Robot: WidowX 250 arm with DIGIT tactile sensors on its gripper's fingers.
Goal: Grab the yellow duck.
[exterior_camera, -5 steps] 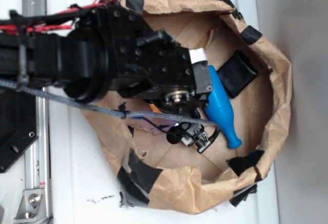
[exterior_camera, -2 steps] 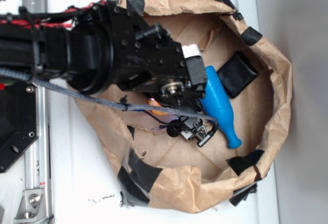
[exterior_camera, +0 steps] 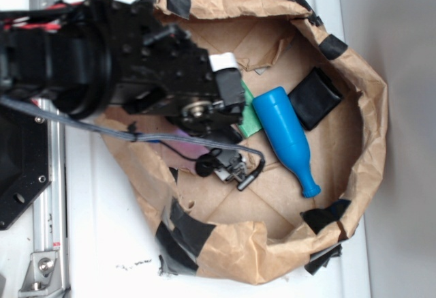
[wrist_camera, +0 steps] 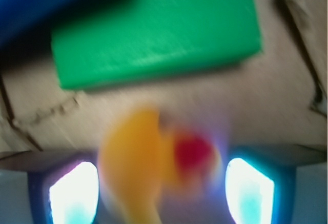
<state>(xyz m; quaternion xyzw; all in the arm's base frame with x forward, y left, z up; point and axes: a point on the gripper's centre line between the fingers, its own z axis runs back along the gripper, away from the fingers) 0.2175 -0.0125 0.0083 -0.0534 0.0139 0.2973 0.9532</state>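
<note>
The wrist view shows the yellow duck (wrist_camera: 133,167), blurred and very close, with its red-orange beak (wrist_camera: 195,155) turned right. It sits between the two bright fingers (wrist_camera: 74,193) of my gripper (wrist_camera: 161,193). The gripper is open, and a gap shows on each side of the duck. In the exterior view the black arm (exterior_camera: 136,73) reaches in from the left over the brown paper bag (exterior_camera: 368,107) and hides both the duck and the fingers.
A green block (wrist_camera: 154,34) lies just beyond the duck; the exterior view shows the green block (exterior_camera: 248,117) beside the wrist. A blue bottle (exterior_camera: 286,138) lies right of it, and a black object (exterior_camera: 315,97) lies further right. Taped paper walls ring the bag.
The arm has drawn back to the left in the exterior view, uncovering the green block and the bottle's wide end. The bottle and black object have not moved.
</note>
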